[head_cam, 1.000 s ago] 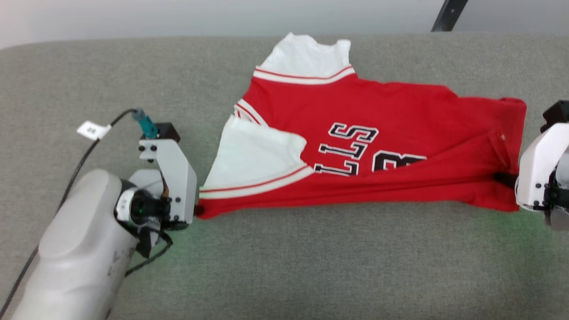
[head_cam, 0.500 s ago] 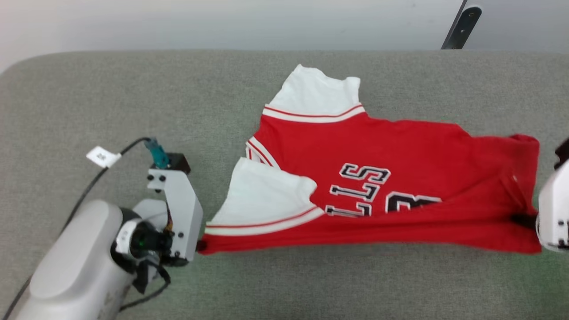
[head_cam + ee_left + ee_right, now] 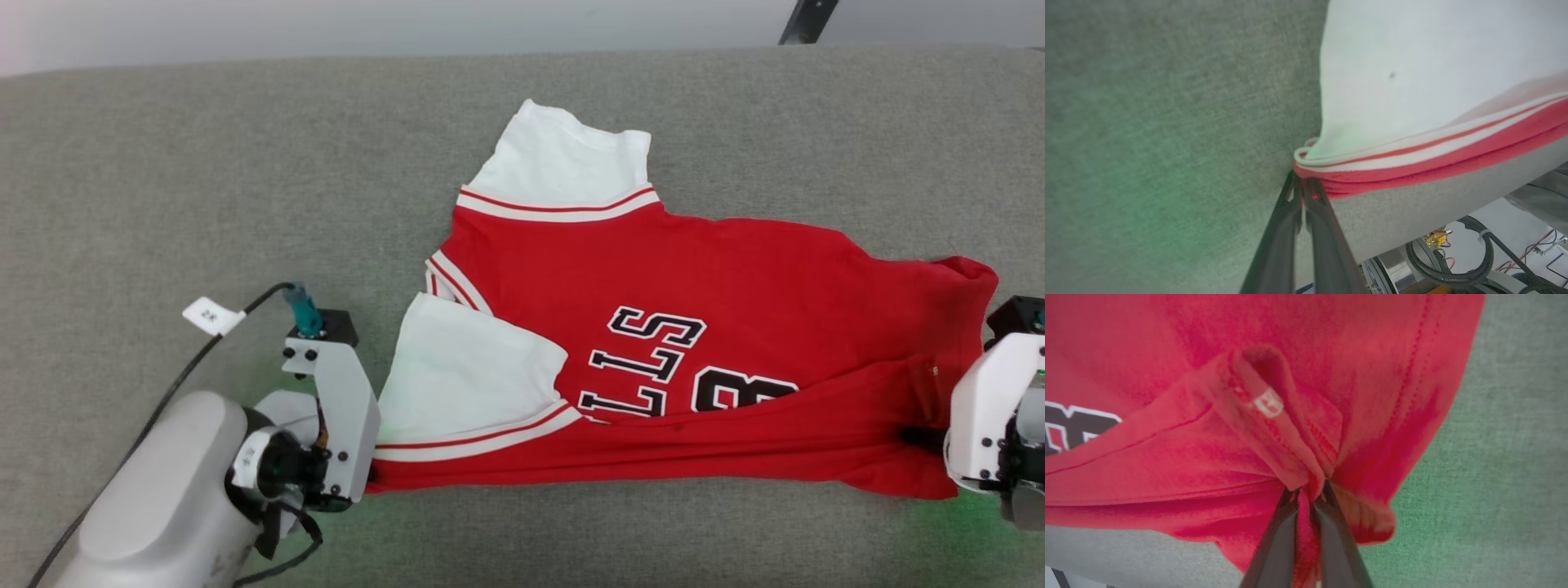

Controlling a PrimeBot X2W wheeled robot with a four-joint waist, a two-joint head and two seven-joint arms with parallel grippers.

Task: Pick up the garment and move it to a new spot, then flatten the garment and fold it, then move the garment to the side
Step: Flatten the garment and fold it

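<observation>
In the head view, the red jersey-knit garment [image 3: 702, 278], with short white sleeves, striped trim and black white-edged lettering, lies sideways on the grey, felt-like woven surface [image 3: 204, 163]. Its shoulder end is at the left gripper [image 3: 367, 483] and its hem is at the right gripper [image 3: 921, 437]. The near edge runs in a taut, almost straight line between them. A long soft fold along that edge hides the lower part of the print. The near white sleeve [image 3: 465, 376] lies folded across the chest.

In the left wrist view, the two slim dark fingers are pressed together on a thin corner of red cloth just under the ribbed red-and-white trim. This bite looks shallow, and I judge that any further pull apart could slide the smooth knit out of it.

In the right wrist view, the fingers are clamped on a thick bunch of red hem made of several gathered layers, with a stitched seam and a small white tag puckered above it. Because layers are pinched together here, flattening may trap the crease rather than clear it. The stretchy fabric may also drag and ruck on the rough surface.
</observation>
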